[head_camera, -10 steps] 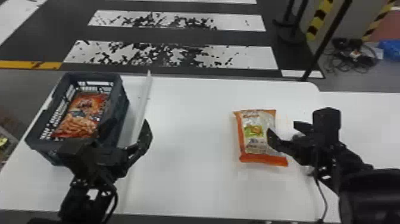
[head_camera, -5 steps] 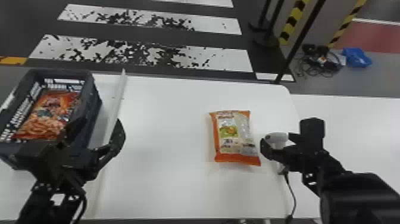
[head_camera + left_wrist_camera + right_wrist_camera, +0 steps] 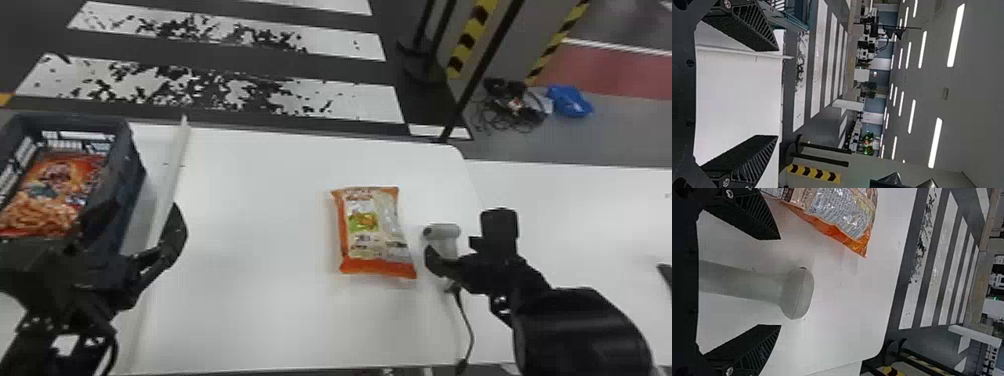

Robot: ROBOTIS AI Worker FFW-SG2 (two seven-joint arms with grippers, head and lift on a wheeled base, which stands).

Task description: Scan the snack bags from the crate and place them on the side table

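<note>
Over the worktop (image 3: 250, 310), my left tool (image 3: 777, 93) and right tool (image 3: 780, 282) gape wide, empty, the latter framing the scanner (image 3: 798, 293), presumably for scanning the snack bag (image 3: 375, 232).

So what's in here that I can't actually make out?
- Crate: the head view's left edge cuts off its near left part.
- Anything beneath the top snack bag in it: covered by that bag, head view.
- White scanner: the right gripper hides part of its handle, head view.
- Underside of the orange-ended bag: face down on the table, head view.
- Black object: cut off by the head view's right edge.
</note>
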